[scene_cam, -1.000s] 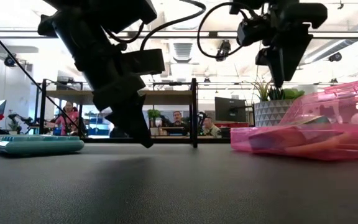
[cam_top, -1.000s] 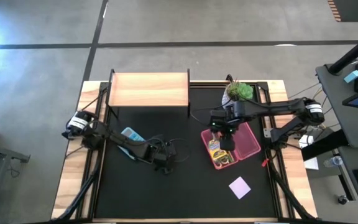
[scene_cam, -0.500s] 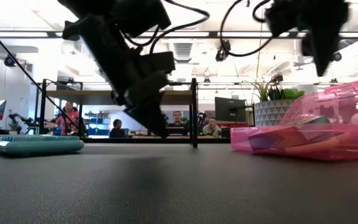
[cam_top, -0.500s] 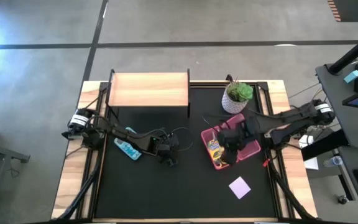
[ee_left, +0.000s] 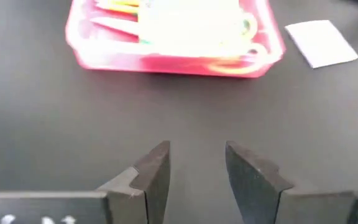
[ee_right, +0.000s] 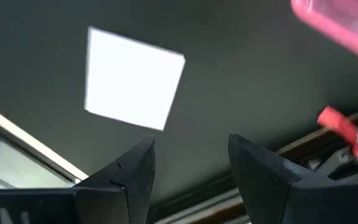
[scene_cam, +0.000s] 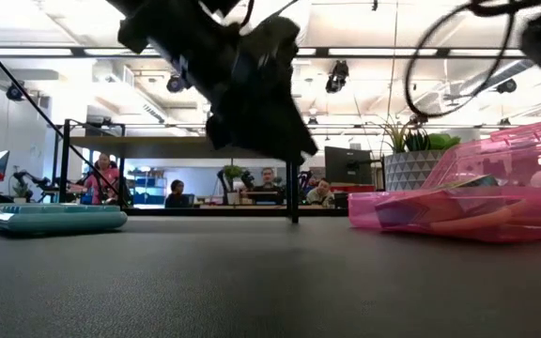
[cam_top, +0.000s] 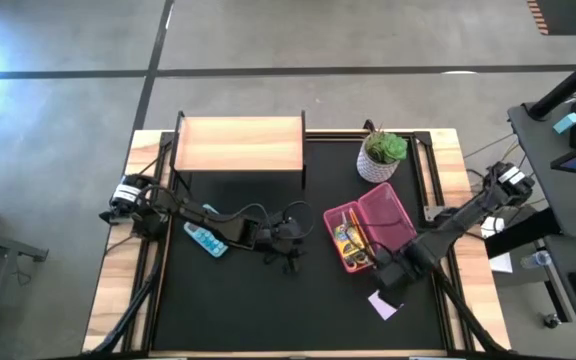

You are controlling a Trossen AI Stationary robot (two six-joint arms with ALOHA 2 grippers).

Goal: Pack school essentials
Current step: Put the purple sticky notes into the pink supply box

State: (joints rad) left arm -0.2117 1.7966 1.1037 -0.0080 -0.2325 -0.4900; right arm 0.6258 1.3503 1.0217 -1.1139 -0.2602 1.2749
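The open pink case [cam_top: 370, 232] lies right of the table's middle. In it lie the yellow crayon box [cam_top: 346, 242], pencils [ee_left: 118, 7] and the yellow scissor handles [ee_left: 236, 61]. The lilac note pad [cam_top: 383, 303] lies flat on the mat, near of the case. My right gripper [cam_top: 389, 272] hovers open between case and pad; in its wrist view [ee_right: 191, 155] the pad [ee_right: 132, 78] lies just ahead. My left gripper [cam_top: 290, 246] is open above the mat, left of the case, and its wrist view [ee_left: 197, 162] faces the case [ee_left: 173, 37].
A potted plant [cam_top: 381, 154] stands far of the case. A wooden shelf [cam_top: 238, 143] sits at the far edge. A flat teal object [cam_top: 206, 240] lies on the mat under the left arm. A red clamp [ee_right: 340, 127] sits at the table's right rail.
My right gripper has left its place above the pink case and swung toward the near edge, ending close to the note pad. My left gripper has risen off the mat and moved right toward the case. The case and its contents have stayed put.
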